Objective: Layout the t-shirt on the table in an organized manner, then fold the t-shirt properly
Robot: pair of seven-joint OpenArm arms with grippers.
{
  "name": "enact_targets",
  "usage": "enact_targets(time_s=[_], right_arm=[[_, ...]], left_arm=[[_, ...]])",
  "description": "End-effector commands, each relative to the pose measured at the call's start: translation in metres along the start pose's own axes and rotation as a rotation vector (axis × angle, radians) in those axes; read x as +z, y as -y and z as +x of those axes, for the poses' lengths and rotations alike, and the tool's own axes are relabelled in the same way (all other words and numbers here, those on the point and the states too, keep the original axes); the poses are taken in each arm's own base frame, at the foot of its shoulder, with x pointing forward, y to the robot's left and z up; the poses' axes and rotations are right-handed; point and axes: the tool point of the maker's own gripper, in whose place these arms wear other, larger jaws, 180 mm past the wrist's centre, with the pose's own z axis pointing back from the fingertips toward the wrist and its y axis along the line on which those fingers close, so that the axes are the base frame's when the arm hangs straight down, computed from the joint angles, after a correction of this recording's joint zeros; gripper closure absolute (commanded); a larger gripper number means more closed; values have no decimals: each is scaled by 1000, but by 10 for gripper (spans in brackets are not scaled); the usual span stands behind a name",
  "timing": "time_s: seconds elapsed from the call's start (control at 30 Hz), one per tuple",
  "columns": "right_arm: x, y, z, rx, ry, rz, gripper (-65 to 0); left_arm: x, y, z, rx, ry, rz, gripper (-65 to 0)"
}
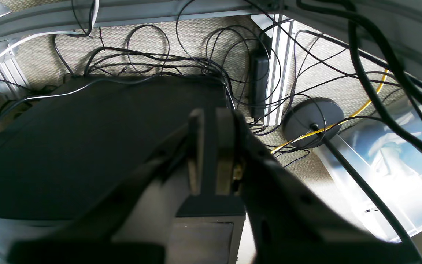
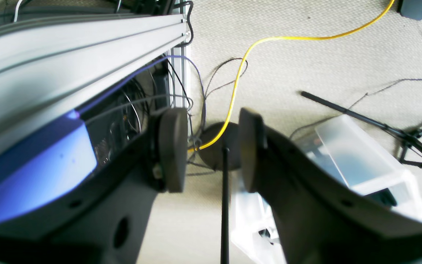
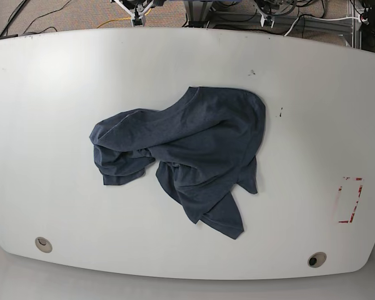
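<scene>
The dark navy t-shirt (image 3: 194,150) lies crumpled in a heap on the middle of the white table (image 3: 62,75), with folds bunched toward its left side and one end trailing toward the front. Only the tips of both grippers show in the base view, at its top edge. Both wrist views look down at the floor beside the table, not at the shirt. My left gripper (image 1: 211,154) is shut with nothing in it, above a dark flat case. My right gripper (image 2: 213,150) is partly open, its two round pads a little apart and nothing between them.
Two round grommet holes (image 3: 43,244) (image 3: 316,259) sit near the table's front edge, and a red rectangular mark (image 3: 349,200) at the right. On the carpet below are tangled black cables, a yellow cable (image 2: 269,40), a clear plastic bin (image 2: 361,161) and aluminium frame rails (image 1: 280,66).
</scene>
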Motion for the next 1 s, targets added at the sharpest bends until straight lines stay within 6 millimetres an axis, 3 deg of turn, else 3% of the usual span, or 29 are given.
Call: enact_targets(time_s=[0.0, 0.43, 0.9, 0.97], right_arm=[[-1, -2, 0, 3, 2, 7, -217], [-6, -3, -9, -16, 9, 13, -217], [-4, -4, -5, -19, 55, 17, -216], [-2, -5, -12, -22, 63, 17, -216]], left_arm=[[0, -2, -1, -6, 3, 2, -42], [1, -2, 5, -7, 51, 1, -43], [4, -2, -13, 0, 33, 3, -42], [4, -4, -9, -3, 44, 8, -42]])
